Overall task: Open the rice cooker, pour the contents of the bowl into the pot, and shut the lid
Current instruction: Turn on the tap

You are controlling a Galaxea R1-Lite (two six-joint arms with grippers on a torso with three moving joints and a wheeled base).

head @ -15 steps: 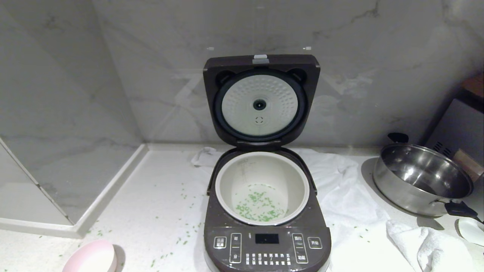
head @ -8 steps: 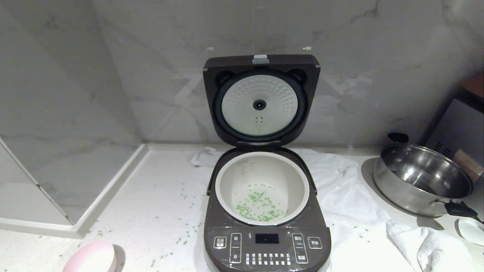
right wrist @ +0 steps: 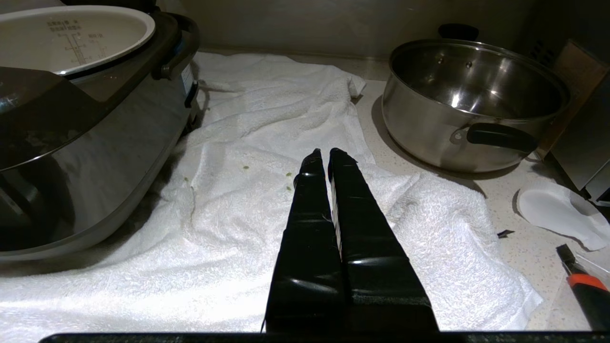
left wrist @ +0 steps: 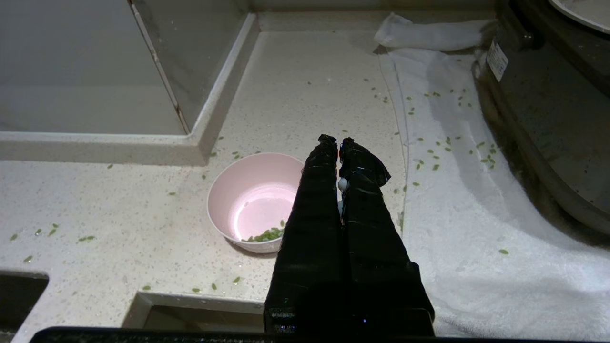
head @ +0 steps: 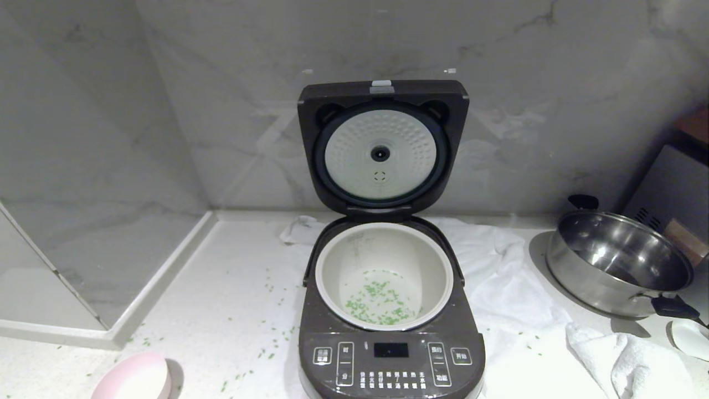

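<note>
Lid (head: pixel 382 147) upright, underside facing forward

The large dark brown-grey rounded-rectangular rice cooker (head: pixel 391 310) stands open beside the left gripper (left wrist: pixel 339 141), its hinged dark lid (head: pixel 383 145) upright, the pale dimpled round plate on its underside facing forward. The round cream-white inner pot (head: pixel 383 275) sits in the cooker with tiny bright green grain-like bits (head: pixel 380 303) scattered over its bottom. The small round pale pink bowl (left wrist: pixel 252 202) stands upright just beside the left gripper's pressed-together fingertips, on the side away from the cooker, a few green bits left inside.
</note>
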